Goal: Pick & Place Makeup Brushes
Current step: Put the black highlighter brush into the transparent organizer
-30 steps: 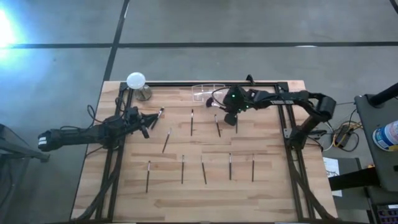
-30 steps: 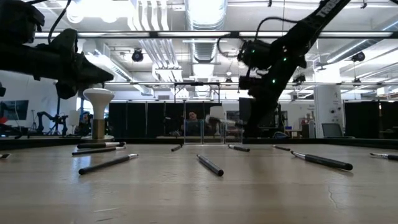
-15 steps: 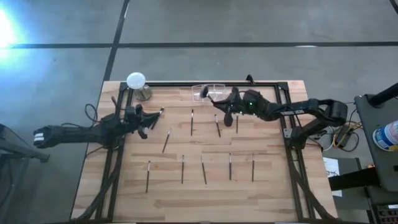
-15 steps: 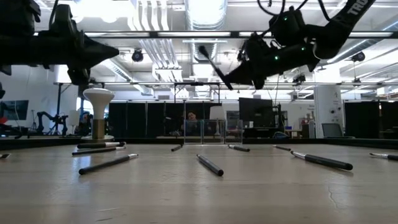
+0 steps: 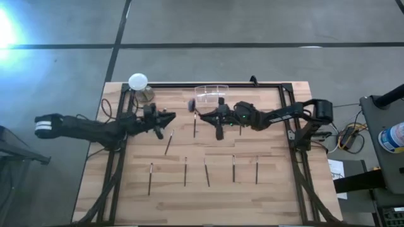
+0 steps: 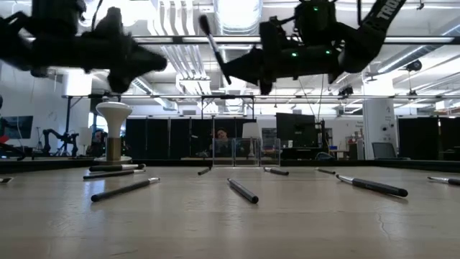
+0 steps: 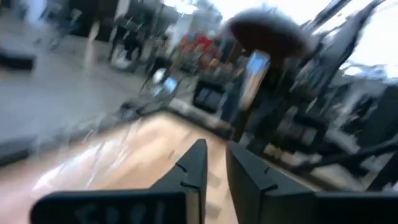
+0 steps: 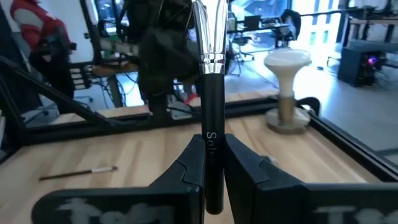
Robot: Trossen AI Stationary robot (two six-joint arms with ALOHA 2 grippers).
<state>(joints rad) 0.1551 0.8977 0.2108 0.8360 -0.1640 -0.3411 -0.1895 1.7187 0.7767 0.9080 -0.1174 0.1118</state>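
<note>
Brushes [image 5: 185, 171] lie scattered on my counter [image 5: 271, 195]; one is up in the air.
My right gripper [image 8: 211, 163] has its fingers clamped on a brush [image 8: 210, 93], held above the counter's far middle near the clear box [image 5: 210, 93]. My left gripper [image 7: 214, 163] hovers empty, fingers slightly apart, near the white-topped stand [image 5: 138, 82].

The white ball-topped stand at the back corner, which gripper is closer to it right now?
Left. The left gripper hovers a short way toward the table's middle from the stand. The right gripper, holding a makeup brush, is farther along, below the clear container.
</note>
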